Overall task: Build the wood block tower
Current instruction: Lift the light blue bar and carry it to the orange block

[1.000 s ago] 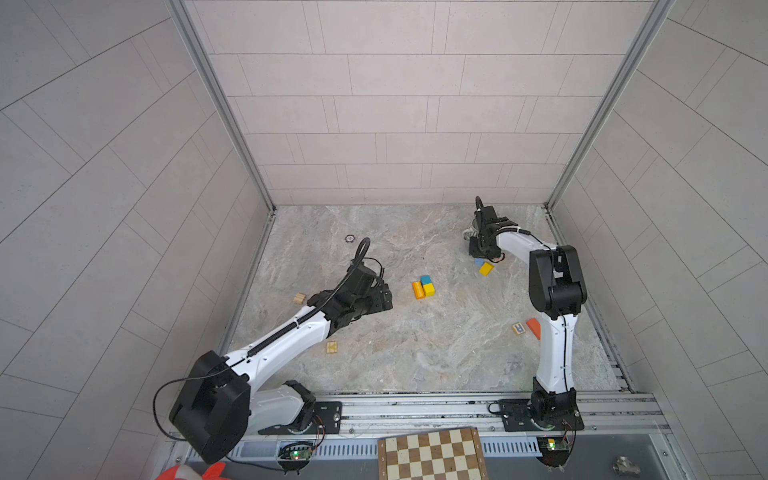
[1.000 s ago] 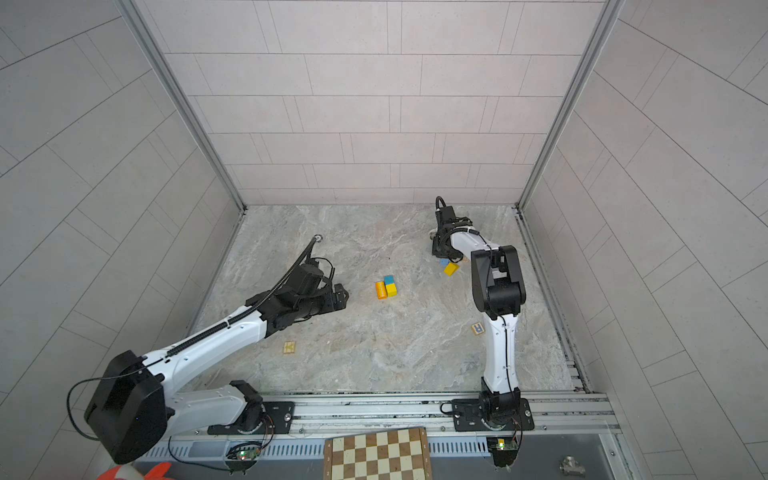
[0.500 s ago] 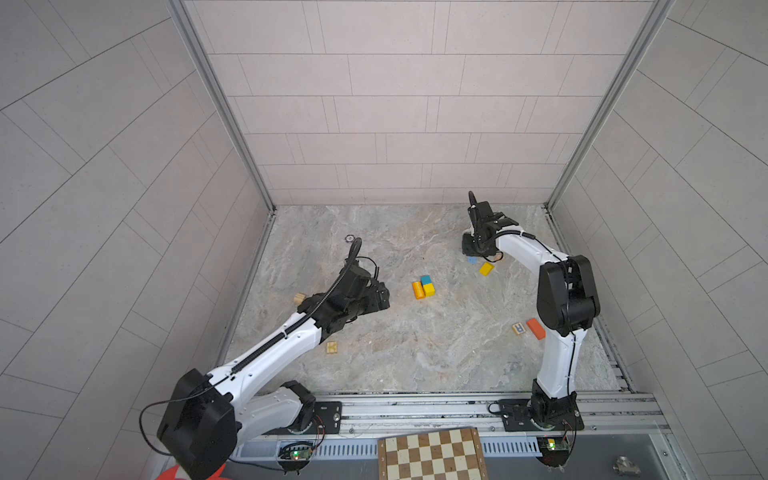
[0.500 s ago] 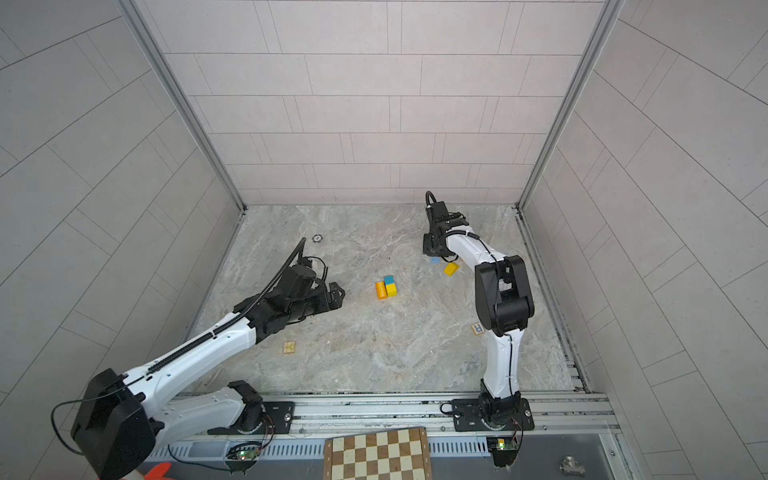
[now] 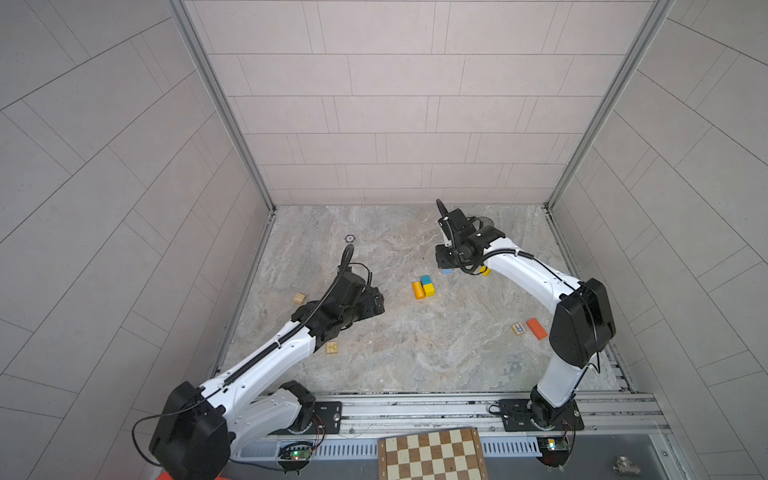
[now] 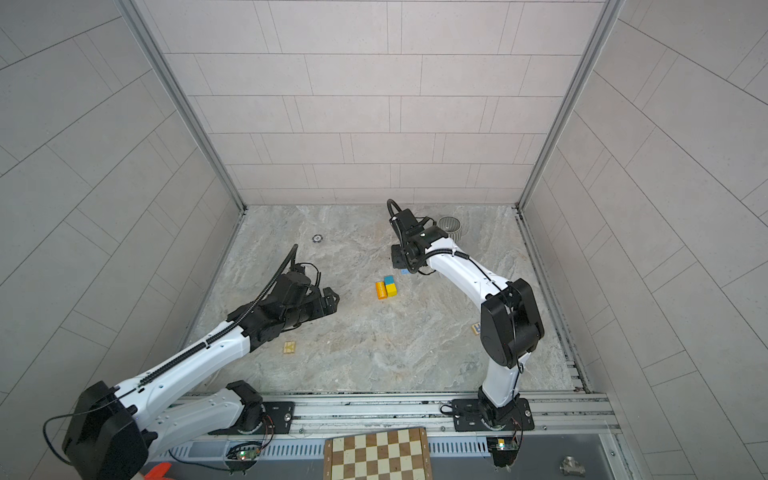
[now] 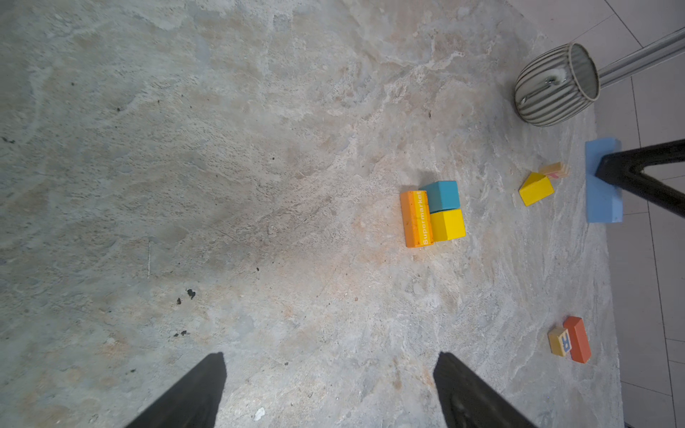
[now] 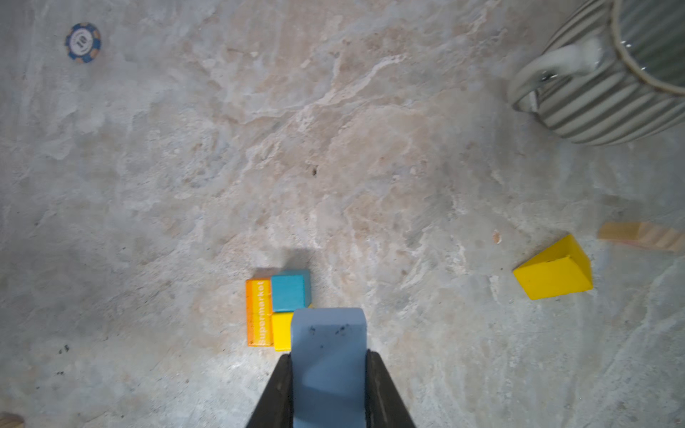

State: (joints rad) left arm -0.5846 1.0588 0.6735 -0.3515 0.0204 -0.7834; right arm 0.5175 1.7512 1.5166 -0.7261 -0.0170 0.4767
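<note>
Jaws of the right gripper point(image 8: 329, 356) were clamped on a light-blue block point(image 8: 328, 331). On the left gripper point(image 7: 330, 357) they gaped wide, holding nothing.

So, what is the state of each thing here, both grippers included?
left gripper: jaws open, empty.
right gripper: jaws shut on the pale blue block.
pale blue block: held between those jaws.
orange block: flat on the floor, touching both cubes.
blue cube: on the floor, against the yellow cube.
yellow cube: on the floor, nothing stacked on it.
yellow wedge: loose on the floor.
red block: flat, beside a lettered cube.
mug: upright.
</note>
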